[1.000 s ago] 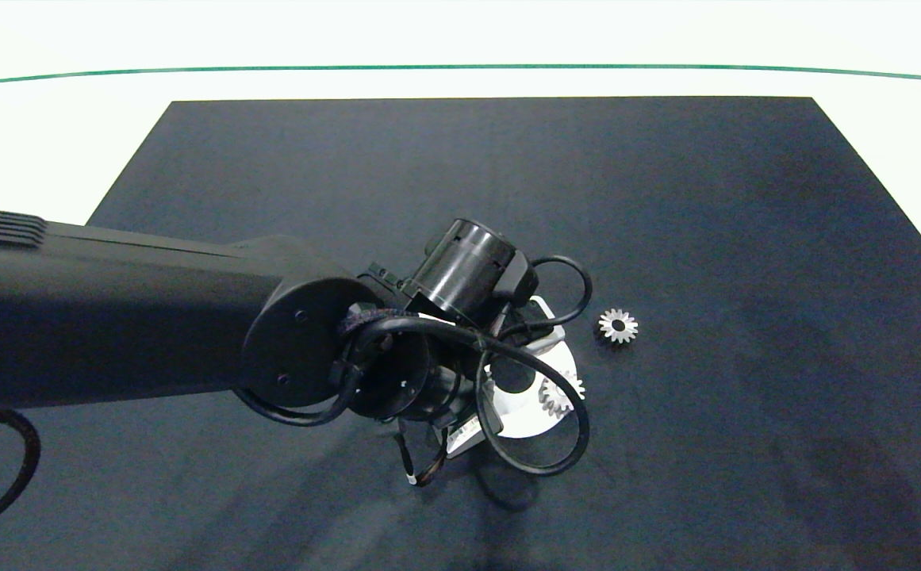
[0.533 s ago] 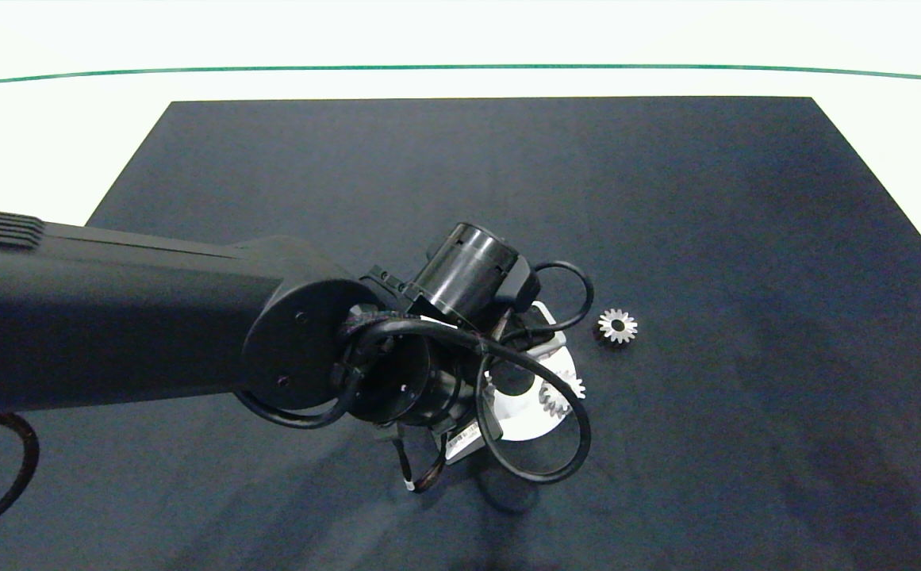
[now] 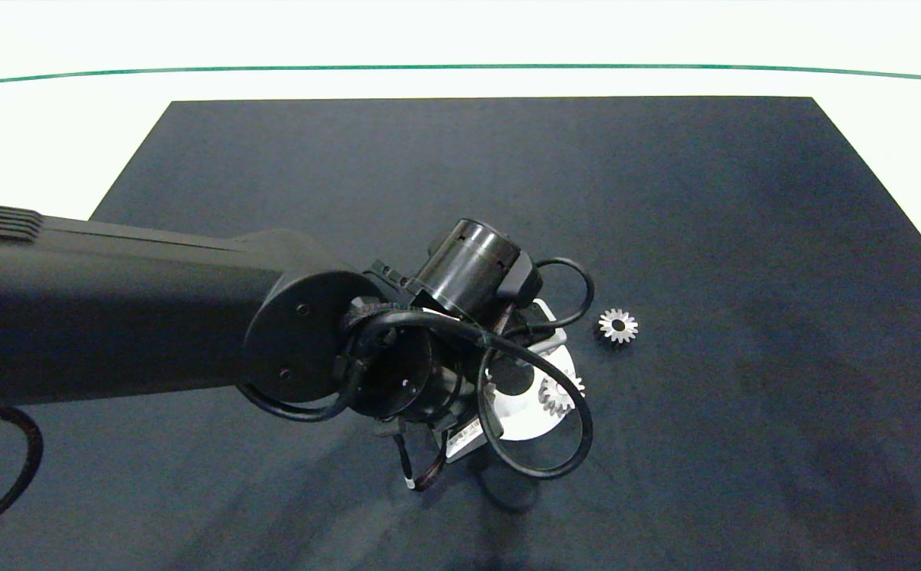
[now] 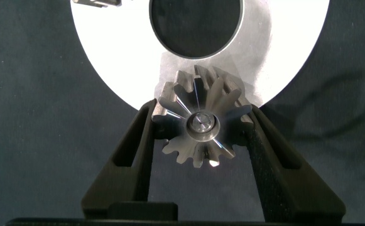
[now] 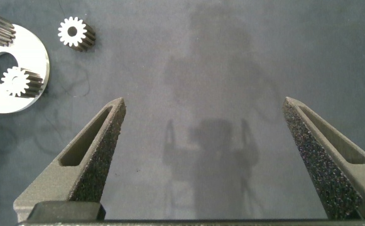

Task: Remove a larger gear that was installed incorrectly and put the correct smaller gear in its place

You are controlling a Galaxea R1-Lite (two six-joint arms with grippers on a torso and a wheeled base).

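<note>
I'm gripping the larger gear [image 4: 200,125] on the plate [image 4: 107,56] with my left gripper [image 4: 201,135] jaws; my right gripper [image 5: 204,147] is hanging wide open, the smaller gear [image 3: 617,325] lying loose.

A dark mat [image 3: 508,198] covers my white tabletop [image 3: 55,143]; beyond the mat a thin green line [image 3: 460,68] crosses the bright surface.

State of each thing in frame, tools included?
left tool: shut on the larger gear's teeth.
larger gear: on its pin at the plate's edge.
plate: flat on the mat.
smaller gear: loose on the mat beside the plate, untouched.
right tool: open, empty, over bare mat.
</note>
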